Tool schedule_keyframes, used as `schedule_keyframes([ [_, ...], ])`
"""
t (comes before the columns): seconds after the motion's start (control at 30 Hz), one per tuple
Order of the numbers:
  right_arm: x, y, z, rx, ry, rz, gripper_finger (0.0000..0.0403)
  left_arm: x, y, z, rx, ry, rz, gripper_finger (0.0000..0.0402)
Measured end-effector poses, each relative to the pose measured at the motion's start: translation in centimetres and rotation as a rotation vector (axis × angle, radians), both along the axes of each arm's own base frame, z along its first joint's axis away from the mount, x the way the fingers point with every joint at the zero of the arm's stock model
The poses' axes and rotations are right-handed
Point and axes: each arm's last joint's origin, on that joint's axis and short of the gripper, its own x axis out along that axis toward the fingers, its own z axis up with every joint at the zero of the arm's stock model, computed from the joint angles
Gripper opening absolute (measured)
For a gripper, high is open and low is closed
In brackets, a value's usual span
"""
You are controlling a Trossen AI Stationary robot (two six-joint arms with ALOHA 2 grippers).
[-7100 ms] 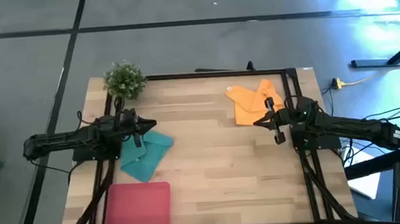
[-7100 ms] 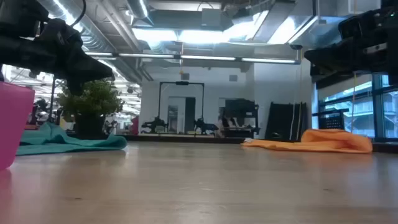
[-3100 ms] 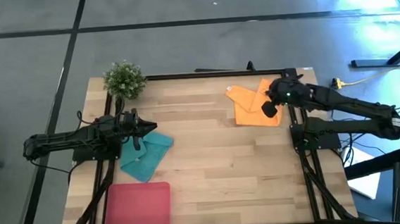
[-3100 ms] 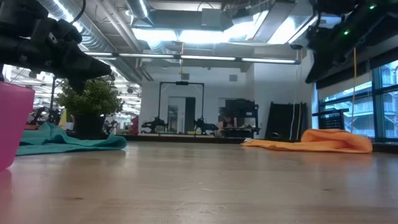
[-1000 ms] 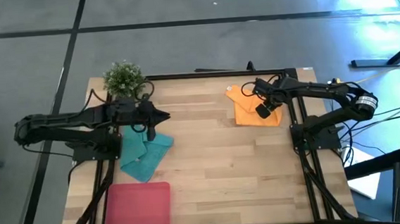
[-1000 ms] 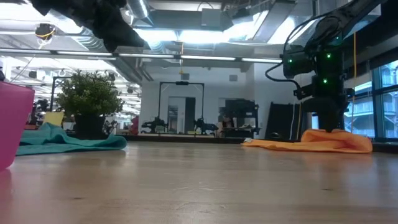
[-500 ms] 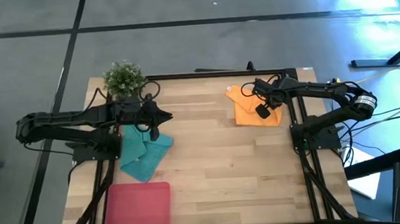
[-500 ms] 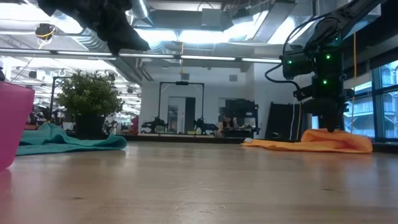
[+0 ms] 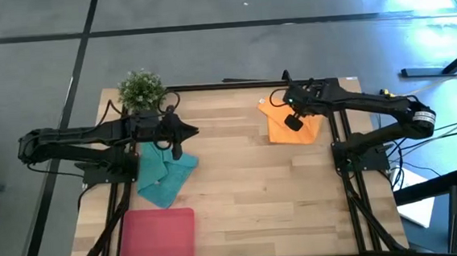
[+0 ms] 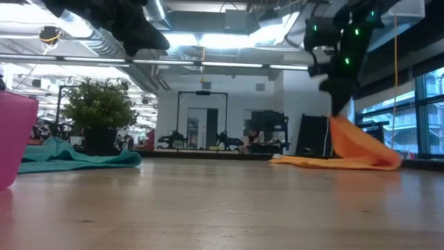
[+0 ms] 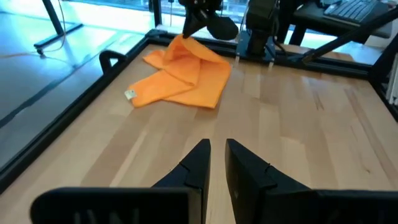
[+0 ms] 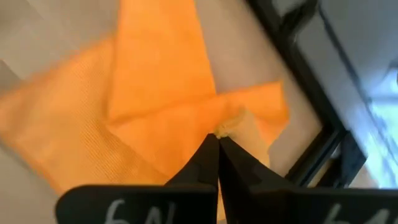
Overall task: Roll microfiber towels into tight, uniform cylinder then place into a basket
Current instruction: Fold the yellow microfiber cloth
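The orange towel [image 9: 309, 130] lies crumpled at the table's far right; one part of it is drawn up into a peak [image 10: 343, 135]. My right gripper [image 9: 291, 114] is above it, shut on that peak [image 12: 217, 134]. The teal towel [image 9: 164, 181] lies crumpled on the table at the left. My left gripper [image 9: 194, 132] hovers high beside the teal towel's far-right corner, touching nothing; in the left wrist view [image 11: 216, 146] its fingers are all but shut, with a slim gap. The pink-red basket [image 9: 157, 238] stands at the near left. My right gripper pinches a small raised bit of the orange towel's edge [image 12: 226, 128] between its two fingertips, coming from above and pointing down. That part is lifted and hangs below the fingers like a tent. The rest of the towel [image 10: 319, 161] lies on the table.
A small green potted plant [image 9: 141, 90] stands at the far left corner. A black frame [image 9: 242, 84] runs along the table's far edge and its sides. Bare wood lies between the two towels.
My right gripper, shut on the orange towel, has risen and gone a little toward the table's far left. The part it holds has come up into a peak, while the rest of the towel has stayed on the table.
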Motion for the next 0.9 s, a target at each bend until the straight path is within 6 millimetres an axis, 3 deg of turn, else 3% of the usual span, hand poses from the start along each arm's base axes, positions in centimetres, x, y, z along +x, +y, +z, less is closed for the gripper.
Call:
schedule_keyframes([
  [0.2,0.6,0.9,4.1,-0.059,-0.069,0.124,0.0002,0.3,0.0,-0.1,-0.023,-0.005,0.036,0.0041],
  [0.33,0.9,1.7,5.8,-0.04,-0.136,0.187,0.0002,1.4,-0.1,-1.2,-0.02,0.048,0.046,0.0041],
  [0.67,1.6,3.2,5.9,-0.029,-0.177,0.266,0.0001,6.4,-0.7,-4.0,0.12,0.083,-0.016,0.0041],
  [0.9,1.9,3.4,7.0,-0.052,-0.206,0.304,0.0,11.0,-1.4,-3.6,0.2,0.124,-0.008,0.0041],
])
